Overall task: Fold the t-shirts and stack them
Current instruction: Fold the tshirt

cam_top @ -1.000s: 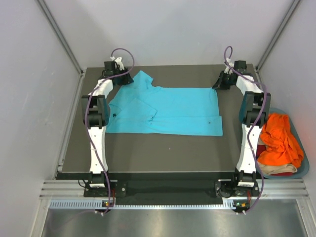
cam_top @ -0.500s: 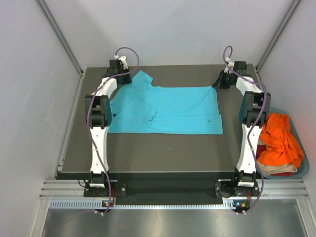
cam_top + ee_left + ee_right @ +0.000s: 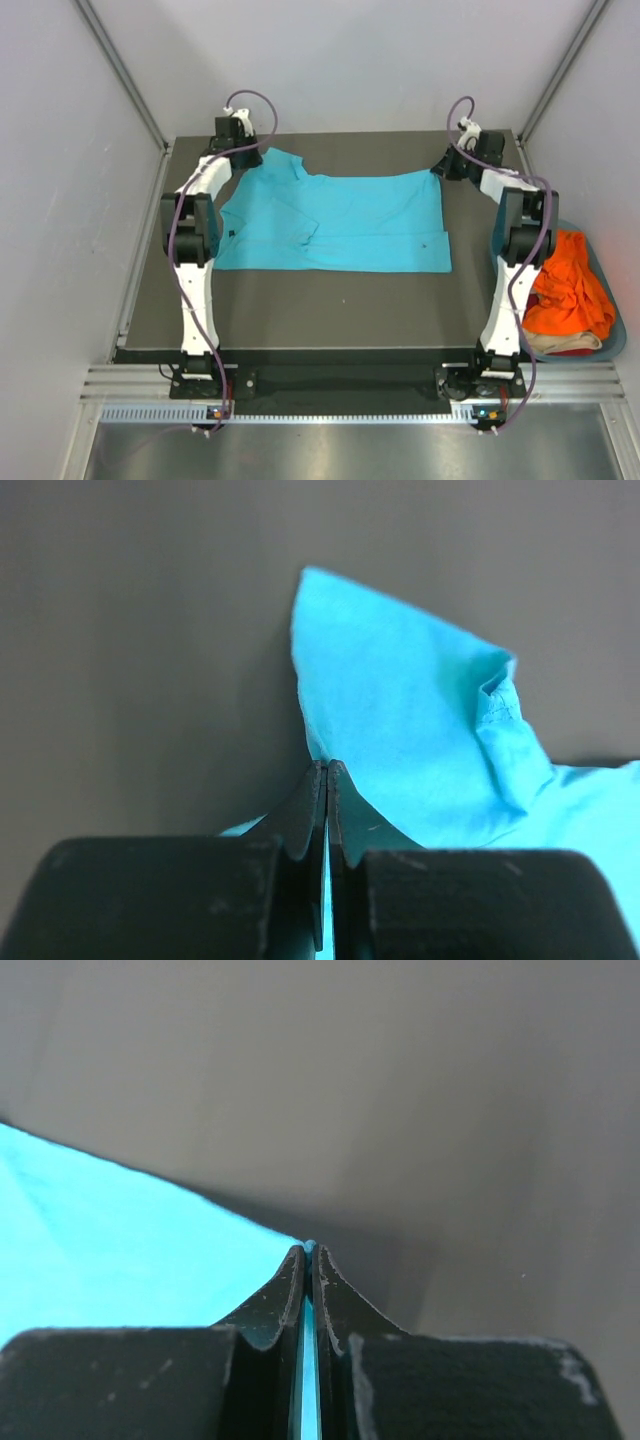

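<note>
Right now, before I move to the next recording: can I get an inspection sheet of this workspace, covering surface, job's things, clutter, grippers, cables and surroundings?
Surface: dark matte table.
Job's things: turquoise t-shirt spread on the table's far half, its left part folded over; orange t-shirt bunched in the basket right of the table, beige cloth under it.
Clutter: nothing seen.
Grippers: left gripper shut on the turquoise t-shirt's far left corner; right gripper shut on its far right corner.
Cables: purple cables loop along both arms.
Surroundings: white walls; metal rail at the near edge.
</note>
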`<state>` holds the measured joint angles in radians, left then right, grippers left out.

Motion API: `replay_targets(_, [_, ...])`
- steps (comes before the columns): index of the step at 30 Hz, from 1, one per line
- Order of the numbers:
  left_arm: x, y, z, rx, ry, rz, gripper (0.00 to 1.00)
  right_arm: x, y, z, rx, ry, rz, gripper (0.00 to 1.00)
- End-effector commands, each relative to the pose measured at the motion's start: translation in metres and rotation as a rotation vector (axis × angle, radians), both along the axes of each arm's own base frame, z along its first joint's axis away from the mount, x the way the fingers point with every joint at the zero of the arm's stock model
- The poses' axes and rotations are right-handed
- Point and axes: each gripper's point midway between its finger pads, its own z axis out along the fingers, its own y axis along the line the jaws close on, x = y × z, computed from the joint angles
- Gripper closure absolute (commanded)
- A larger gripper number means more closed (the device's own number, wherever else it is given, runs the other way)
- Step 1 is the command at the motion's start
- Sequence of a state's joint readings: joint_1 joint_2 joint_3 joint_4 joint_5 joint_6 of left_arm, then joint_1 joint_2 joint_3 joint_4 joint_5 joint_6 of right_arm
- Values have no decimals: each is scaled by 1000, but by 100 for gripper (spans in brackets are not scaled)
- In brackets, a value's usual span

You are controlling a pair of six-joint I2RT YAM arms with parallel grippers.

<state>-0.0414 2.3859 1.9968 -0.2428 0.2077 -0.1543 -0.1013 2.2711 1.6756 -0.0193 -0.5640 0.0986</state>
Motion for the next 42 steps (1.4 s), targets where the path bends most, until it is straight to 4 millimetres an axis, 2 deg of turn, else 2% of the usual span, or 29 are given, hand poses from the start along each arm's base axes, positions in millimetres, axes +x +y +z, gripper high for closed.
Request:
replay_targets(1, [7, 3, 70, 8, -158, -1, 100, 7, -2, 58, -6, -213, 32, 100])
replay_targets(7, [-1, 6, 78, 17, -162, 13, 100, 0, -3, 61, -39, -232, 38, 100])
replay_targets(8, [-6, 6, 71, 18, -145, 13, 100, -4, -3, 55, -47, -226, 38, 100])
replay_targets(10, [-10, 8, 77, 25, -156, 22, 100, -6, -9, 58, -79, -242, 13, 100])
replay_targets(11, [-14, 11, 69, 33, -143, 32, 100, -9, -11, 52, -98, -233, 8, 100])
replay_targets(14, [-22, 16, 71, 54, -137, 50, 100, -15, -16, 44, -143, -218, 5, 100])
replay_targets(16, [-25, 20, 72, 65, -136, 66, 100, -17, -18, 47, -155, -232, 1, 100])
replay_targets(17, [-29, 22, 67, 69, -125, 71, 100, -21, -18, 43, -157, -226, 0, 100])
replay_targets(18, [-30, 23, 76, 73, -142, 79, 100, -23, -18, 43, -160, -232, 1, 100])
replay_targets(19, [-32, 23, 78, 71, -144, 82, 100, -23, -18, 50, -164, -254, 0, 100])
replay_targets(22, [-37, 24, 83, 61, -151, 96, 100, -28, -14, 53, -161, -267, 20, 100])
replay_targets(25, [-45, 24, 79, 52, -136, 105, 100, -33, -14, 59, -163, -278, 16, 100])
replay_targets(26, [-48, 25, 82, 50, -139, 108, 100, -38, -13, 54, -160, -269, 16, 100])
replay_targets(27, [-50, 26, 83, 52, -140, 118, 100, -39, -14, 61, -164, -287, 14, 100])
replay_targets(28, [-54, 28, 79, 57, -126, 124, 100, -44, -13, 56, -165, -276, 14, 100])
replay_targets(29, [-57, 29, 86, 59, -138, 133, 100, -45, -15, 57, -179, -281, 7, 100])
replay_targets(31, [-65, 32, 81, 68, -123, 148, 100, -50, -16, 58, -189, -280, -1, 100])
replay_targets(33, [-71, 33, 88, 68, -130, 154, 100, -53, -18, 59, -197, -289, -12, 100])
replay_targets(34, [-76, 34, 83, 71, -114, 156, 100, -57, -18, 58, -196, -287, -14, 100])
replay_targets(35, [-79, 35, 85, 71, -115, 159, 100, -58, -19, 58, -201, -288, -20, 100])
replay_targets(36, [-83, 35, 85, 73, -109, 160, 100, -60, -19, 65, -206, -301, -29, 100])
replay_targets(37, [-88, 36, 79, 76, -96, 162, 100, -66, -19, 60, -211, -291, -32, 100])
replay_targets(39, [-94, 37, 84, 84, -104, 160, 100, -69, -22, 66, -242, -312, -46, 100])
replay_targets(42, [-106, 40, 81, 96, -81, 170, 100, -78, -28, 58, -286, -287, -80, 100])
